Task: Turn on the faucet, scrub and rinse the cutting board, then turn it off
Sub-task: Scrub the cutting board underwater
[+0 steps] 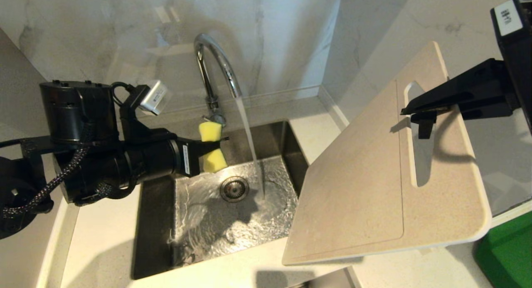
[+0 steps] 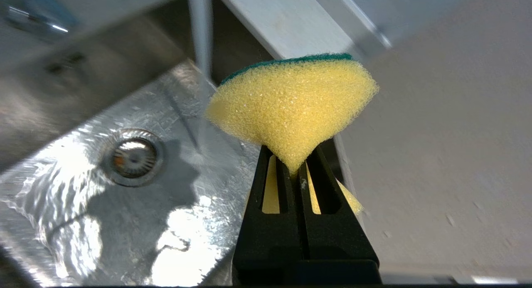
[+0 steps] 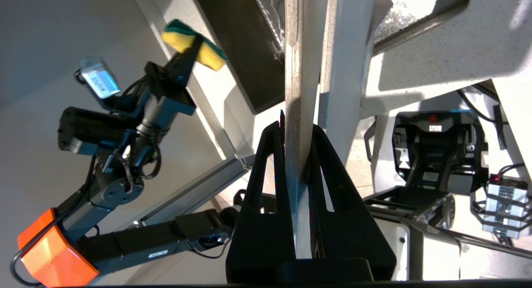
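Observation:
The chrome faucet (image 1: 216, 67) arches over the sink (image 1: 158, 234), and water (image 1: 249, 142) streams from its spout to the basin floor. My right gripper (image 1: 417, 109) is shut on the cream cutting board (image 1: 365, 188) beside its slot handle, holding it tilted in the air to the right of the sink. In the right wrist view the board's edge (image 3: 297, 92) runs between the fingers. My left gripper (image 1: 216, 143) is shut on a yellow-and-green sponge (image 2: 291, 105) over the sink's left half, left of the stream and apart from the board.
A round drain (image 1: 234, 188) sits in the wet basin floor. Pale countertop (image 1: 99, 246) surrounds the sink, with a marble wall (image 1: 104, 30) behind. A green surface (image 1: 507, 250) shows at the lower right, past the counter's edge.

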Tool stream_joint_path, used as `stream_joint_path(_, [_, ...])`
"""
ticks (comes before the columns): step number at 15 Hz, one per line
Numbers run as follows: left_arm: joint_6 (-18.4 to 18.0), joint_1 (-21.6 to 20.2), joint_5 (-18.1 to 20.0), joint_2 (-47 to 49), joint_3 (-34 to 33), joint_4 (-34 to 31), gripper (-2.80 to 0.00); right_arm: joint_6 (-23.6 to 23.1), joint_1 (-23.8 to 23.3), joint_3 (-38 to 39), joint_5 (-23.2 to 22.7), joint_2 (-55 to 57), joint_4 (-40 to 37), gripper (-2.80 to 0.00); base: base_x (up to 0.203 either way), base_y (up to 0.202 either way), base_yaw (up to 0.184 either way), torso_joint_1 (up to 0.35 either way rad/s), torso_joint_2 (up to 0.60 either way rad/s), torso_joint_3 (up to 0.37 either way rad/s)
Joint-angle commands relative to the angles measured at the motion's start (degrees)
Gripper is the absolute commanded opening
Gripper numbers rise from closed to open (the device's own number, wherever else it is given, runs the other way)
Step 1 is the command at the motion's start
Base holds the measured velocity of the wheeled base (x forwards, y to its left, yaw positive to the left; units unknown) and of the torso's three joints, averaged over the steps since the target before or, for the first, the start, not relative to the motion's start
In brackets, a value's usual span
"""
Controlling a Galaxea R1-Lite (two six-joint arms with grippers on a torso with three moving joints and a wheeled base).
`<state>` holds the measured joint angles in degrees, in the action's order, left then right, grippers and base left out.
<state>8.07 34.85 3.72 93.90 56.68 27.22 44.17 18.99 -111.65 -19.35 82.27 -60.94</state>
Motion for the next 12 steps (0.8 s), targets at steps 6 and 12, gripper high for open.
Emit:
stream_joint_path(6, [0.2, -8.0, -2.7, -5.9, 10.9, -8.5, -2.8, 0.8, -0.1, 0.1, 0.6, 8.9, 12.2, -2.8, 0.0, 0.0, 0.0, 0.0, 0.0, 0.0])
stream_joint_path(12, [6.8, -9.1, -2.5, -9.0, 22.8, -22.7, -2.8, 8.0, 0.0, 0.1, 0.5, 18.8, 27.8, -2.8, 0.0, 0.0, 0.0, 0.0, 0.0, 0.0])
